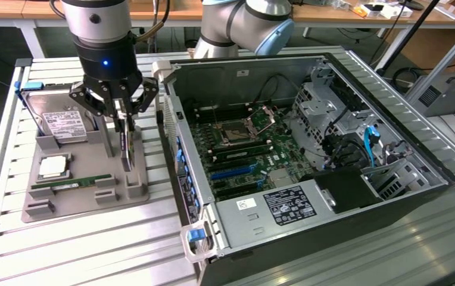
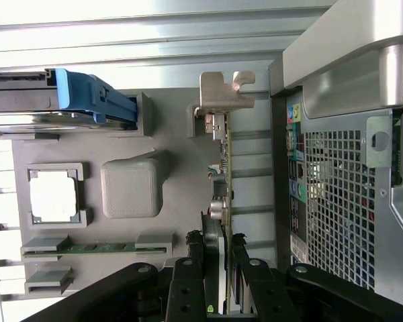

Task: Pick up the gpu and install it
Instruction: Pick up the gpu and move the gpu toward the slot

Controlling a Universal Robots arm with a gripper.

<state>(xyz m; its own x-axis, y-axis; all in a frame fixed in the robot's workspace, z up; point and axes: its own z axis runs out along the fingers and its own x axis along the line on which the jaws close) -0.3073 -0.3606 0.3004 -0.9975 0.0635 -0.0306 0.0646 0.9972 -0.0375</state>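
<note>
The gpu [image 1: 127, 149] hangs on edge in my gripper above the grey fixture tray [image 1: 84, 193], just beside the open computer case [image 1: 291, 149]. In the wrist view the gpu [image 2: 226, 194] runs as a thin edge with its silver bracket [image 2: 223, 94] at the far end. My gripper [image 1: 122, 116] hangs straight over the card's upper edge. In the wrist view my gripper [image 2: 223, 268] has its black fingers [image 2: 211, 261] pressed against both faces of the card, shut on it. The card's lower edge is clear of the tray's holders.
The tray holds a hard drive [image 1: 61, 122] with a blue rail [image 2: 87, 100], a CPU [image 1: 54, 167] and a green RAM stick [image 1: 72, 183]. The case's motherboard shows blue slots [image 1: 231, 173]. The case's rear wall [image 2: 349, 194] stands close beside the card.
</note>
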